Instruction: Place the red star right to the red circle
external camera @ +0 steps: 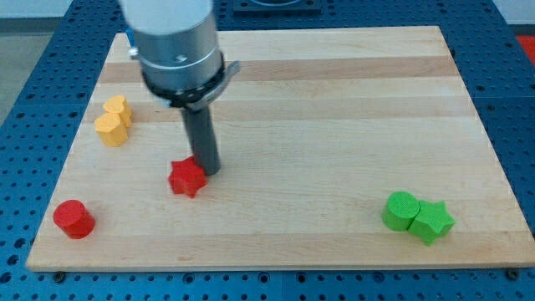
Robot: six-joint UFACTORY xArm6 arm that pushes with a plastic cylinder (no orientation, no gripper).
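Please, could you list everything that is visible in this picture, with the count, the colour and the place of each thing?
Wooden board: one, light wood, fills most of the view.
Perforated blue table: one, blue, around the board.
Red star block: one, red, left of centre.
Red circle block: one, red, bottom left corner.
Yellow blocks: two, yellow, touching, at the view's left; shapes unclear.
Green circle block: one, green, bottom right.
Green star block: one, green, touching the green circle's right.
My tip: one, dark rod, against the red star's upper right.
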